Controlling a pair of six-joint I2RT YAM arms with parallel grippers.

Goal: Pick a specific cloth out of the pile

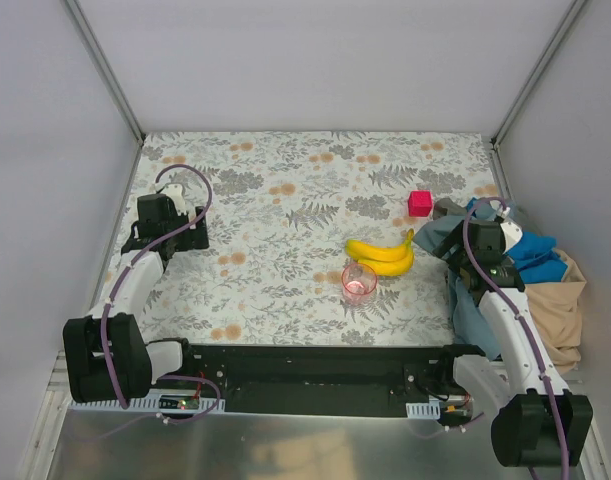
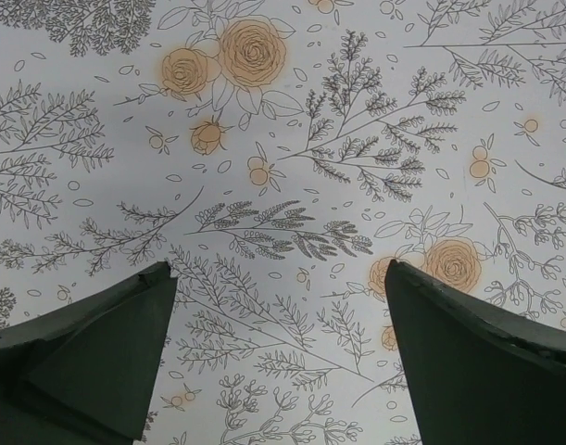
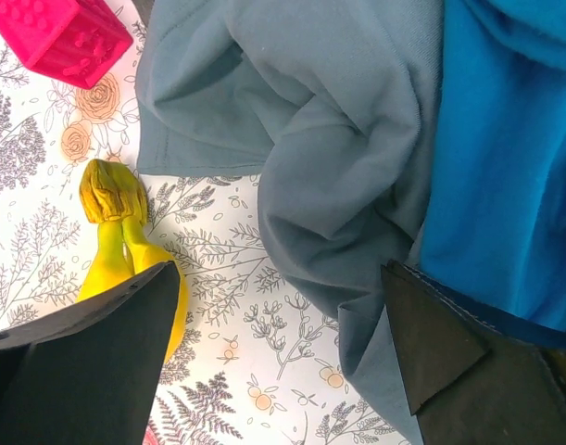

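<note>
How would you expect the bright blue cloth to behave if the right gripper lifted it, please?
The bright blue cloth lies in soft folds, so it would probably hang limp and drape. It is pressed against the grey-blue cloth in the pile, so lifting it may well drag that neighbour along.

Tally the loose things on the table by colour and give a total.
Yellow: 1, the banana bunch
Pink: 2, the cube and the cup
Blue: 1, the bright blue cloth
Grey: 2, the grey-blue cloth and the dark grey cloth
Tan: 1, the tan cloth
Total: 7 in view; more may lie hidden.
</note>
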